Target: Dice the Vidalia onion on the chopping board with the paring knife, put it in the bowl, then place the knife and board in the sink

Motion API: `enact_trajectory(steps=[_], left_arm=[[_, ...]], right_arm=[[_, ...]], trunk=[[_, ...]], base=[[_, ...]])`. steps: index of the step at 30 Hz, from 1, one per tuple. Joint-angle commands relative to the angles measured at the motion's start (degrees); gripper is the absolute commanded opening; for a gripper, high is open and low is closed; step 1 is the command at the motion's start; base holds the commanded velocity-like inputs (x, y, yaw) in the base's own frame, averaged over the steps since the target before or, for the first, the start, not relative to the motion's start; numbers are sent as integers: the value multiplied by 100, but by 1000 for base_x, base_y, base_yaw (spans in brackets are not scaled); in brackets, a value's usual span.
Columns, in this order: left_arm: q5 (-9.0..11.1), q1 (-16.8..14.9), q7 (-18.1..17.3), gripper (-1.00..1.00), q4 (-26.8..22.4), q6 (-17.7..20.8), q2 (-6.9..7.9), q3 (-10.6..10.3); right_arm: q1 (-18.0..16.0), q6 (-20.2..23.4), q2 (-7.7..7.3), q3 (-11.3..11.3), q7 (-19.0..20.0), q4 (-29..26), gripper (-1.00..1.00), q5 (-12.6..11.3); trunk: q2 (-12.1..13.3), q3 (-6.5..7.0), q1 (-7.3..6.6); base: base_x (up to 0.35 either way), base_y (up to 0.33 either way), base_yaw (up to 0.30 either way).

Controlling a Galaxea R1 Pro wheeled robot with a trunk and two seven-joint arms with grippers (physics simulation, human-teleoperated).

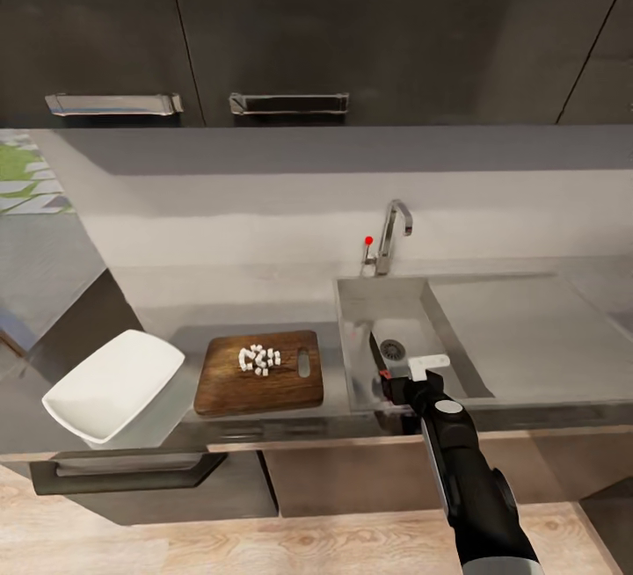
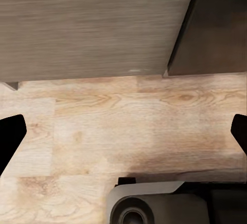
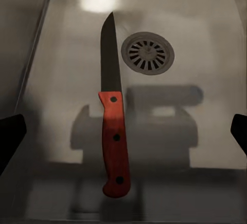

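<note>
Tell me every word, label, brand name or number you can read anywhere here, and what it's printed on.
None: no readable text in any view.
The paring knife in the sink has a plain red handle with dark rivets, no brand.
The chopping board, white bowl and faucet carry no markings.

The right arm is a glossy black, rounded casing with a thin pale strip along its side, a round grey cap near the wrist and a white bracket at its far end. Claw fingertips are plain black.
</note>
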Motion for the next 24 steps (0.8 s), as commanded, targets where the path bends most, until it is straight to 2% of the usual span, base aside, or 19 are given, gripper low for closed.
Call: enact_trajectory(steps=[1, 7, 24], left_arm=[[41, 0, 53, 100, -8, -8, 11, -48], [41, 0, 53, 100, 1, -8, 10, -48], [41, 0, 47, 100, 6, -8, 10, -48]], right_arm=[[-4, 23, 7, -6, 61, -9, 100, 60], [-8, 23, 7, 0, 64, -53, 100, 60], [-3, 23, 7, 0, 64, -132, 100, 60]], trunk=[[-10, -1, 4], [-10, 52, 4], [-10, 208, 4]], base=[[-15, 5, 110], [-60, 94, 122], [-2, 3, 3]])
